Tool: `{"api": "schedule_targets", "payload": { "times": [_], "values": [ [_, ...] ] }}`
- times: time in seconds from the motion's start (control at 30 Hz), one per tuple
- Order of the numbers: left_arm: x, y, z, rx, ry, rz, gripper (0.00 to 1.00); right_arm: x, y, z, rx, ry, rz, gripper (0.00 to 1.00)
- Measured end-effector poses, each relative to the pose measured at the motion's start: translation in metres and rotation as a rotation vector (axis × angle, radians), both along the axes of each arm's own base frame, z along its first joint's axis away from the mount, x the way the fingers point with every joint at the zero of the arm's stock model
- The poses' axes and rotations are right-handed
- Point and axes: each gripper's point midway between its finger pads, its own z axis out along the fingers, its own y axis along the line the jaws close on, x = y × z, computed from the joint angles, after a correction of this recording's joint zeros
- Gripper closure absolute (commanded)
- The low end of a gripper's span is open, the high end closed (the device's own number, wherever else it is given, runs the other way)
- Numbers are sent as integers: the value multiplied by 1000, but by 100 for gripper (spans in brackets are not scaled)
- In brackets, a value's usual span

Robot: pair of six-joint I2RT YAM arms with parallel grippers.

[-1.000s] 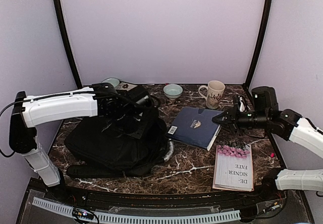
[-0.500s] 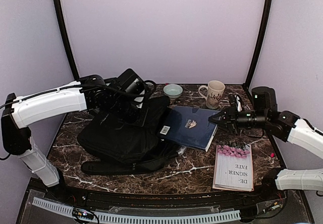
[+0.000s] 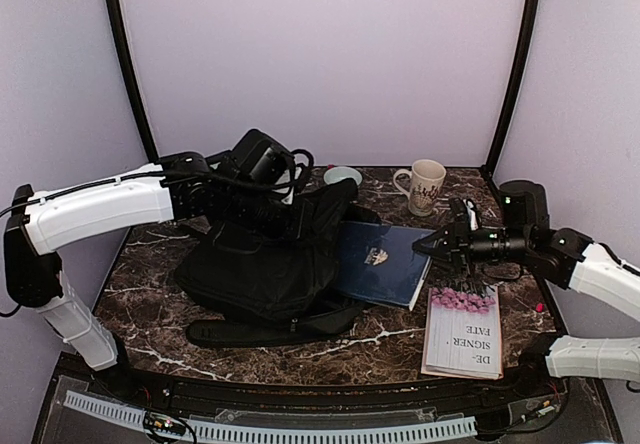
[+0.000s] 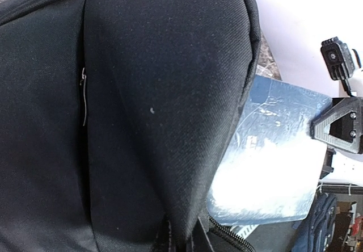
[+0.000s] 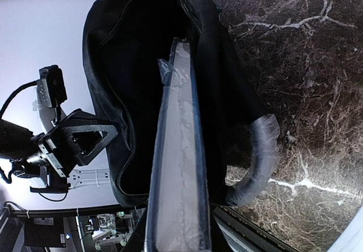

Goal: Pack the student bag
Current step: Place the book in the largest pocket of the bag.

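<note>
Quick look from my end: the bag [image 3: 262, 269] is on the left half of the table [image 3: 380, 342], bottom end slumped on the marble and top edge hoisted up in the air. The left gripper [image 3: 298, 204] is right at that raised edge, pinched shut on the fabric. I can't see its fingers in the left wrist view. That one is just a wall of black cloth with a zipper [image 4: 84, 96] running down it, plus a slice of shiny plastic-wrapped cover poking out on the right. That cover is the dark blue notebook [image 3: 385, 269], lying to the right of the bag with its left end tucked into the bag's open mouth. The right gripper [image 3: 435, 246] has the notebook's right edge, jaws closed down narrow on it. In the right wrist view I see the notebook edge-on, running from the bottom of the frame straight up into the opening, black fabric on both sides of it. The fingers themselves just show at the bottom of that shot. The bag's grey handle [image 5: 256, 156] curls out onto the marble next to the opening. Other stuff on the table: a mug [image 3: 425, 186] at the back right, well apart from the bag, and a pale bowl [image 3: 343, 175] at the back, partly hidden behind the raised bag top. There's also a book [image 3: 463, 331] with pink flowers on its cover at the near right, just beside the notebook's near corner and under the right arm. Can't tell if book and notebook touch.
</note>
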Motion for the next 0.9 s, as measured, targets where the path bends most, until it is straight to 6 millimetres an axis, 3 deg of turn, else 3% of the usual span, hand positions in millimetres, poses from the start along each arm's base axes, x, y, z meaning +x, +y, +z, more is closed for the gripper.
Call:
{"api": "schedule_targets", "payload": {
  "times": [0.4,0.7,0.9],
  "values": [
    [-15,-17,0,-71,40,-9,100,-9,13,-4,4,75,41,100],
    [-20,-13,33,-171,39,29,100,2,49,17,-21,114,99,100],
    [-25,-1,41,-191,27,50,100,0,55,19,-40,129,110,99]
  ]
}}
